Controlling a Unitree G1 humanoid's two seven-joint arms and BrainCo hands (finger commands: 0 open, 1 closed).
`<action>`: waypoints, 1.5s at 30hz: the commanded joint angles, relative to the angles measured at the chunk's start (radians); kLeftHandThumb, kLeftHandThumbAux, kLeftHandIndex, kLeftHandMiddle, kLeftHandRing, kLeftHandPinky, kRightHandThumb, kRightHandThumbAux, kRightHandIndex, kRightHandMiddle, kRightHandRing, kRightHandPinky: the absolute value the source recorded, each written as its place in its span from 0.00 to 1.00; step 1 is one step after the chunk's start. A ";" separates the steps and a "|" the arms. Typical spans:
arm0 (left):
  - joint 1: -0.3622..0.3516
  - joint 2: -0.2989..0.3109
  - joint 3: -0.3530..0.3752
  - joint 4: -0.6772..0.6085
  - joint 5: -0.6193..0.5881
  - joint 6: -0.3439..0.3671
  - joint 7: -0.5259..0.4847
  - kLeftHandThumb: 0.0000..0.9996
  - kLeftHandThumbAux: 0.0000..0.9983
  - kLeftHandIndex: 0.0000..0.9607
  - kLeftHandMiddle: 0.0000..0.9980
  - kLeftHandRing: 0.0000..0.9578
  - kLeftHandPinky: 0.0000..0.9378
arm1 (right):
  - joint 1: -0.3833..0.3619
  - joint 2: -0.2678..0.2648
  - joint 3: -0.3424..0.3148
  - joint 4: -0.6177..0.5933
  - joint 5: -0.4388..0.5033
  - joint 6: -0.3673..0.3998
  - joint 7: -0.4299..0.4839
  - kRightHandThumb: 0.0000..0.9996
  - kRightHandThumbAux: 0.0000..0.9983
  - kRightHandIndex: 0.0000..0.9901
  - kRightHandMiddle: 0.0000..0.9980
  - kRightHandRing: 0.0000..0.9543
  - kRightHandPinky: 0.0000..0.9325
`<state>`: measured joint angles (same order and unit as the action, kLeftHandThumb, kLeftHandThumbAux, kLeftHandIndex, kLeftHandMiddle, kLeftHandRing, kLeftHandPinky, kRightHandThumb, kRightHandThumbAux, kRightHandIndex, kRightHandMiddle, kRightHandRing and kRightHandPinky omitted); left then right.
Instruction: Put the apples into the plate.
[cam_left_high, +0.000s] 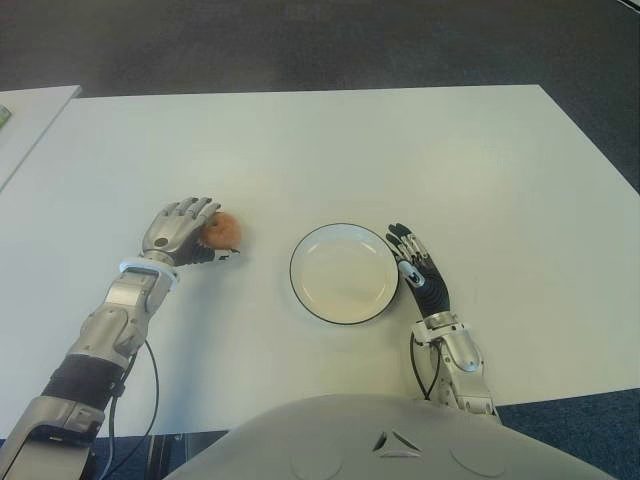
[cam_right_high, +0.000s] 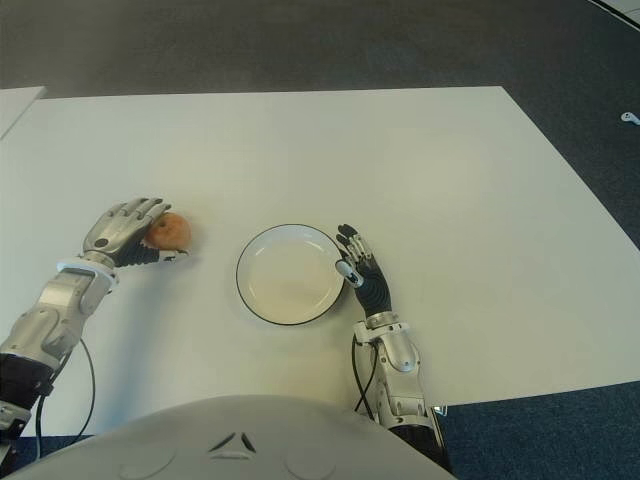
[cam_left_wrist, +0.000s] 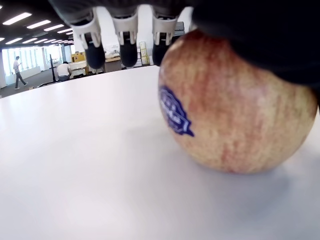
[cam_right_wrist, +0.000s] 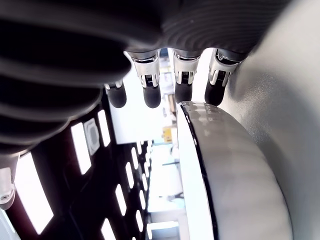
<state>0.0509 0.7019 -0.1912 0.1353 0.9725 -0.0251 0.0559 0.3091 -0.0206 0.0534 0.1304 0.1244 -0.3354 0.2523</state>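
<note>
- White table (cam_left_high: 330, 150) carries one apple (cam_left_high: 224, 232) and a plate (cam_left_high: 343, 273); only this one apple shows in any view, though the task speaks of apples.
- Reddish apple sits on the table left of the plate, apart from it; in the left wrist view its underside meets the tabletop, so it is not lifted.
- Left robot hand (cam_left_high: 186, 232) is at the apple's left side, fingers (cam_left_wrist: 129, 47) draped over its top and curled round it. The wrist view shows the fingers arched above and the palm against the fruit, but whether the grip has closed firmly I cannot tell.
- Right robot hand (cam_left_high: 415, 265) shows just beside the plate's right rim, fingers straight and holding nothing; it looks placed to steady the plate.
- Plate holds nothing, so by my reading no part of the task is finished.
- Left to do: secure the grasp, lift, carry the apple right over the rim and set it down inside.
</note>
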 joint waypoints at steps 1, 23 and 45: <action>-0.016 -0.025 -0.037 0.023 0.003 0.012 0.002 0.25 0.25 0.00 0.00 0.00 0.00 | 0.056 -0.012 -0.015 0.084 -0.009 0.064 -0.018 0.13 0.47 0.00 0.00 0.00 0.00; -0.076 -0.090 -0.094 0.138 -0.049 0.013 0.023 0.27 0.27 0.00 0.00 0.00 0.00 | 0.065 -0.018 -0.030 0.079 0.001 0.047 -0.020 0.12 0.47 0.00 0.00 0.00 0.00; -0.125 -0.150 -0.153 0.306 -0.099 0.012 0.124 0.26 0.35 0.01 0.00 0.00 0.03 | 0.073 -0.057 -0.050 0.054 0.024 0.082 0.017 0.13 0.53 0.00 0.00 0.00 0.00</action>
<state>-0.1123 0.5805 -0.2969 0.3747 0.8788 -0.0189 0.2048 0.3227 -0.0584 0.0166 0.1229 0.1479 -0.3395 0.2679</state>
